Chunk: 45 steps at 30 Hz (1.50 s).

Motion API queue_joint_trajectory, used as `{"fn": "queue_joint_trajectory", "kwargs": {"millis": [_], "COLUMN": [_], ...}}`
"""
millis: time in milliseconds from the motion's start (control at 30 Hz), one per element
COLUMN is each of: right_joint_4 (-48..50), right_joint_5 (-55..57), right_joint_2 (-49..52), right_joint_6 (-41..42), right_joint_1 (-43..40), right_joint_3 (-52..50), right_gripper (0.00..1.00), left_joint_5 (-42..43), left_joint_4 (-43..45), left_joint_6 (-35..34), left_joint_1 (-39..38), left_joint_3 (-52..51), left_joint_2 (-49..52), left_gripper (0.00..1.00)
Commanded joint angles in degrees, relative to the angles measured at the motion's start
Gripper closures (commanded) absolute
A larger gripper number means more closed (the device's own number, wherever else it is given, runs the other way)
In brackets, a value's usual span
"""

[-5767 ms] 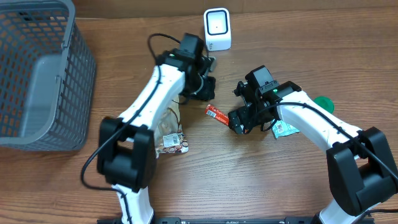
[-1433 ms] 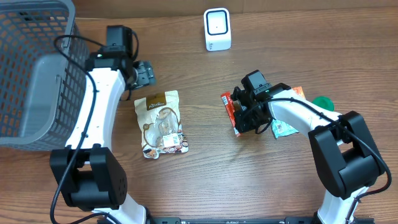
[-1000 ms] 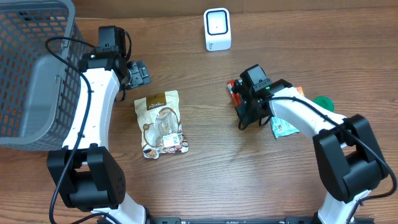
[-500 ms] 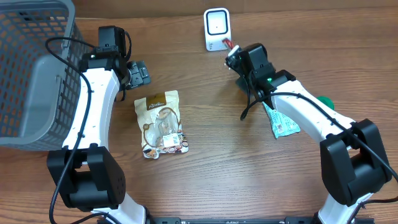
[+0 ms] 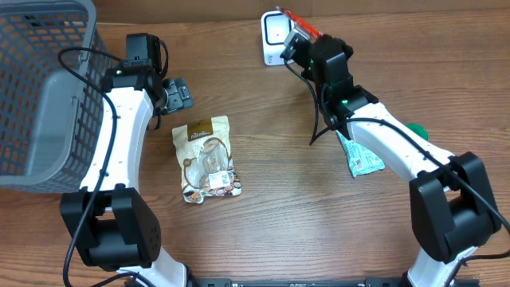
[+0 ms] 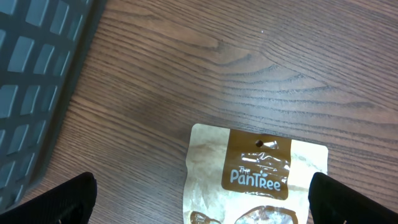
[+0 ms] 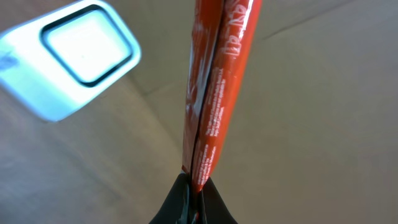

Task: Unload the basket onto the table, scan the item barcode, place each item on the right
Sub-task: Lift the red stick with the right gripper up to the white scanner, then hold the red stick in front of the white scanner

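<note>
Right hand [image 7: 193,190] is clamped tight on the lower end of the red packet [image 7: 214,81]. The packet stands edge-on to the wrist camera. The white scanner [image 7: 74,56] sits just beside the packet's edge. Seen from overhead, the packet overlaps the scanner's upper right corner. Left hand [image 5: 179,94] is spread wide and holds nothing. It is over the bare counter [image 5: 271,215] near the top edge of the snack pouch [image 5: 209,155]. The wall of the grey basket [image 5: 48,96] is close alongside. Open counter lies between the pouch and the right arm.
</note>
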Motion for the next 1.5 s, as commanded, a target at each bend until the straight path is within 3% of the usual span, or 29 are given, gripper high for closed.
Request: {"fn": "queue_joint_trajectory", "kwargs": {"millis": [0, 200, 567, 1467], "right_joint_4": [2.84, 11.34, 14.23, 15.58], "right_joint_5": [3.10, 8.59, 8.39, 7.39], "right_joint_2": [3.39, 11.30, 21.00, 27.04], "right_joint_6": [-9.03, -18.12, -18.10, -18.10], "right_joint_1": [0.00, 0.11, 0.22, 0.96], "right_joint_3": [1.62, 4.24, 12.87, 13.14], "right_gripper": [0.97, 0.97, 0.97, 0.97], "left_joint_5": [-0.96, -0.98, -0.96, -0.96], "left_joint_4": [0.04, 0.07, 0.04, 0.04], "left_joint_6": [0.07, 0.07, 0.07, 0.07], "left_joint_1": [-0.15, -0.15, -0.15, -0.15], "left_joint_3": [0.22, 0.22, 0.22, 0.22], "left_joint_2": [0.57, 0.57, 0.57, 0.57], "left_gripper": [0.00, 0.00, 0.00, 0.00]}}
